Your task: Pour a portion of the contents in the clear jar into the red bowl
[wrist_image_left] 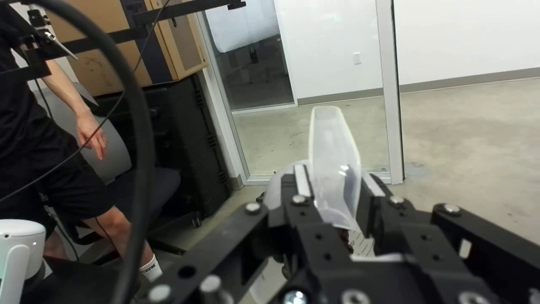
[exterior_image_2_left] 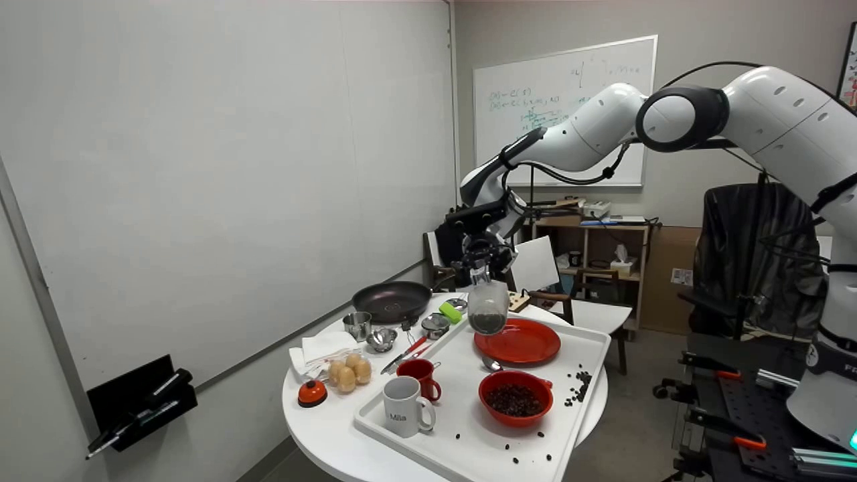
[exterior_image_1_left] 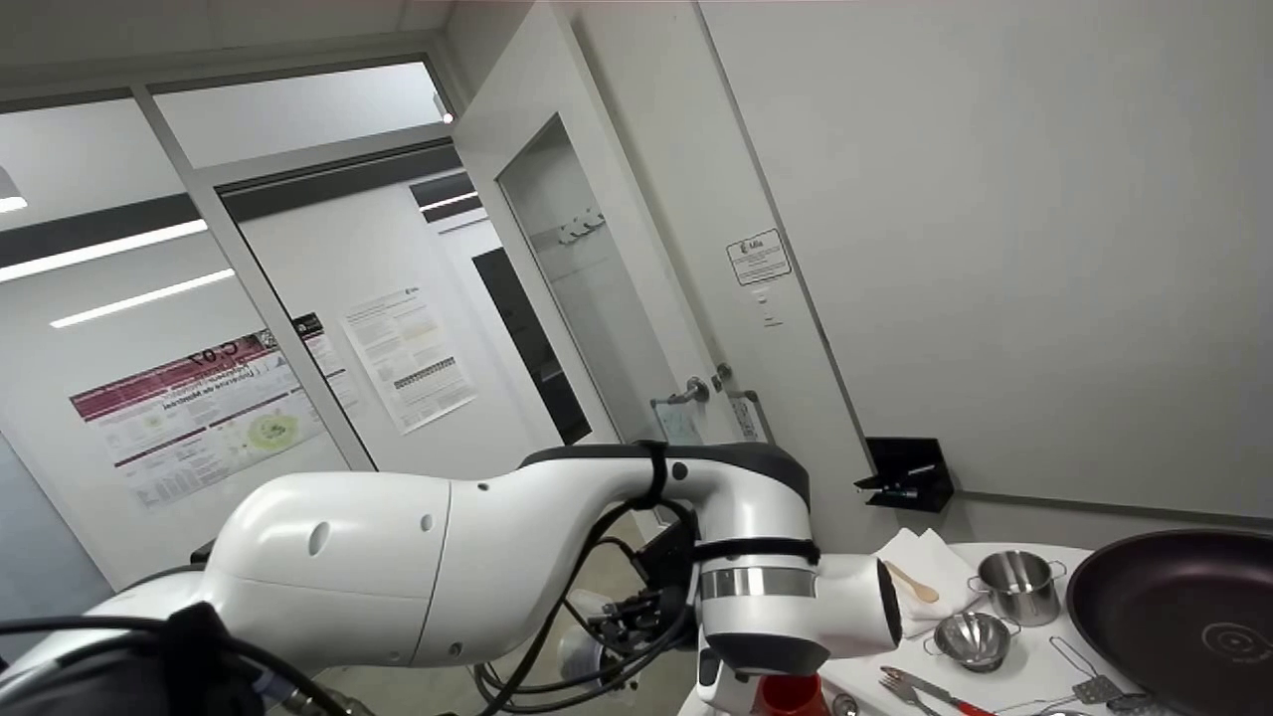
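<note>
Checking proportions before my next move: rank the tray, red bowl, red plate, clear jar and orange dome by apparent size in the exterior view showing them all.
In an exterior view:
1. Tray
2. Red plate and red bowl: too alike to rank; the bowl is nearer the camera
3. Clear jar
4. Orange dome

the claw (wrist_image_left: 336, 180) grips the clear jar (wrist_image_left: 277, 185) by its handle (wrist_image_left: 331, 147), a person (wrist_image_left: 80, 192) in black at left.

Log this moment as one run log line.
gripper: holding clear jar aloft by handle | jar: dark contents at bottom | red bowl: dark beans inside | white tray: stray beans
</note>
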You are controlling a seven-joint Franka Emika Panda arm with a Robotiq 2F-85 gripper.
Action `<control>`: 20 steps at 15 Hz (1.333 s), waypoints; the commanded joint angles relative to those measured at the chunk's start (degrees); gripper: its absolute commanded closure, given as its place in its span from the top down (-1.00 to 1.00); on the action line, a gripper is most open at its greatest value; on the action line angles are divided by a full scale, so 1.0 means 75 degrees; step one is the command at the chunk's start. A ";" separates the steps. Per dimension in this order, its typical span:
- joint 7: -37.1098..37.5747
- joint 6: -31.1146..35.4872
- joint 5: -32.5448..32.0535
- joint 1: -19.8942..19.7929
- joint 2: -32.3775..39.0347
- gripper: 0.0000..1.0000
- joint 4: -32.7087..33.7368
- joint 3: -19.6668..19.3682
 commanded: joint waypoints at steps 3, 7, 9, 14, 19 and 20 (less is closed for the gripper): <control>-0.0070 -0.0319 0.0433 -0.0056 0.0079 -0.82 0.0063 -0.0006; -0.0019 -0.0329 0.0536 -0.0046 0.0070 -0.82 0.0042 -0.0021; 0.0000 -0.0268 0.0617 -0.0034 0.0054 -0.82 0.0011 -0.0032; -0.0602 -0.0255 0.0401 -0.0160 -0.0548 -0.82 -0.1209 -0.0334; -0.0978 -0.0020 -0.0190 0.0025 -0.0931 -0.82 -0.1895 -0.0881; -0.1055 0.0005 -0.0284 0.0045 -0.0999 -0.82 -0.1965 -0.0921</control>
